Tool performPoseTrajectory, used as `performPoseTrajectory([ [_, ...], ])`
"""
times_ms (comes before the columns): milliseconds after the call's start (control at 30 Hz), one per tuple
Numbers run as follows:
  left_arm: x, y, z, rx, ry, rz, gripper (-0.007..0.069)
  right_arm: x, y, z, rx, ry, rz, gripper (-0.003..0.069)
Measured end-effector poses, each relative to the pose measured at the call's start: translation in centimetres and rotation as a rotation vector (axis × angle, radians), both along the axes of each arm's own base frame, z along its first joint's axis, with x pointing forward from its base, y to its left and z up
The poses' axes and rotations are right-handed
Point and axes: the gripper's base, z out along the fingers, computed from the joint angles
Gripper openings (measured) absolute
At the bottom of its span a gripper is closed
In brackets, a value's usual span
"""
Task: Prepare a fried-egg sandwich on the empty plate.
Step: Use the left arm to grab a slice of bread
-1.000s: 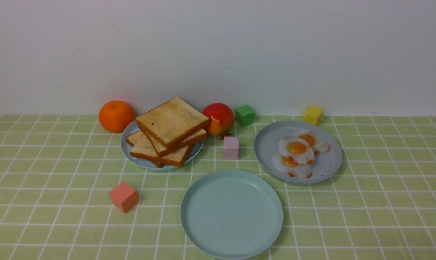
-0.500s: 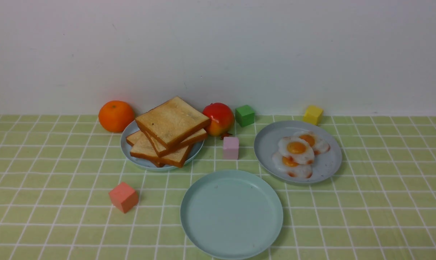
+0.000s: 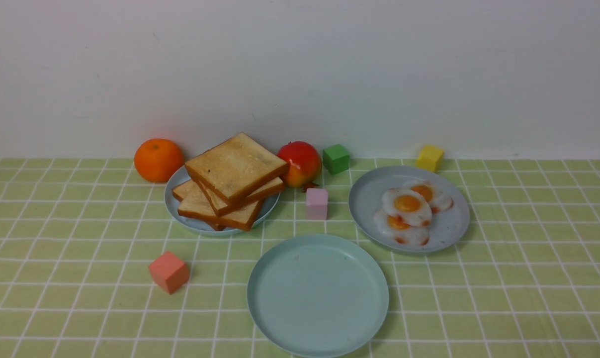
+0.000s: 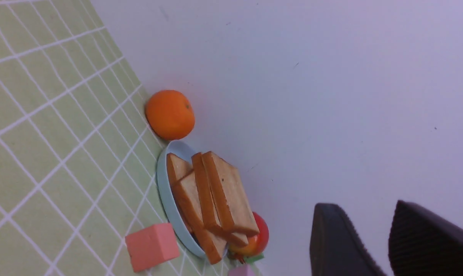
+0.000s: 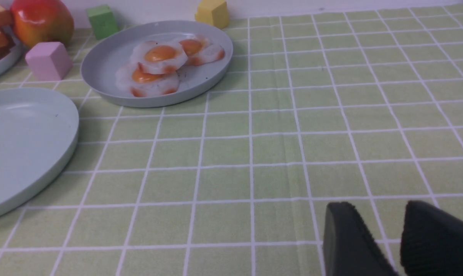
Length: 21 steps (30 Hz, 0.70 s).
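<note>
A green checked tablecloth (image 3: 528, 298) runs back to a plain white wall (image 3: 300, 74). No arm shows in the front view.

The mint plate (image 3: 317, 298) lies bare at the near centre; the right wrist view cuts off most of it. Behind it to the left, a grey-blue plate (image 3: 173, 204) carries the toast stack (image 3: 235, 169). The top slice is tilted, one corner toward the wall, and it hides much of the slices below, so their count is unclear. Behind to the right, a second grey-blue plate (image 3: 369, 199) holds three overlapping fried eggs (image 3: 407, 205), yolks up. Their row runs from near-left to far-right, and the top egg covers part of the other two.

An orange (image 3: 158, 160) and a red fruit (image 3: 300, 161) flank the toast. Salmon (image 3: 168, 272), pink (image 3: 316, 203), green (image 3: 336, 158) and yellow (image 3: 429, 157) cubes lie scattered.

The left gripper (image 4: 365, 218) and right gripper (image 5: 373, 218) each show two dark fingers cut by the frame edge, parted, with nothing between them.

Nothing on the table has moved since a second ago.
</note>
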Motion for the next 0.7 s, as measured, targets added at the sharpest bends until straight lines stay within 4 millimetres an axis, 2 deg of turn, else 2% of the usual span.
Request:
performPoseTrajectory([
  [133, -0.4, -0.6, 2.7, 0.135, 0.004, -0.057, 0.0163, 0.0, 0.0, 0.0, 0.0, 0.0, 0.001, 0.0241],
  [167, -0.2, -0.9, 4.0, 0.256, 0.04, -0.094, 0.0125, 0.0, 0.0, 0.0, 0.0, 0.0, 0.001, 0.0241],
  [233, 0.2, -1.3, 5.6, 0.392, 0.077, -0.15, 0.0085, 0.0, 0.0, 0.0, 0.0, 0.0, 0.001, 0.0241],
  [267, 0.2, -1.3, 5.6, 0.392, 0.077, -0.15, 0.0085, 0.0, 0.0, 0.0, 0.0, 0.0, 0.001, 0.0241],
  [367, 1.6, -2.7, 8.3, 0.6, 0.2, -0.369, 0.005, 0.0, 0.0, 0.0, 0.0, 0.0, 0.001, 0.0241],
  [533, 4.8, -4.9, 10.3, 0.708, 0.521, -0.736, 0.0046, 0.0, 0.0, 0.1, 0.012, -0.015, -0.001, 0.0241],
  [600, 6.1, -5.3, 10.5, 0.713, 0.592, -0.798, 0.0046, 0.1, 0.1, 0.2, 0.086, -0.033, -0.009, 0.0241],
  [700, 7.9, -6.3, 11.0, 0.748, 0.62, -0.868, 0.0034, 0.3, 0.4, 0.9, 0.379, -0.1, -0.044, 0.0241],
])
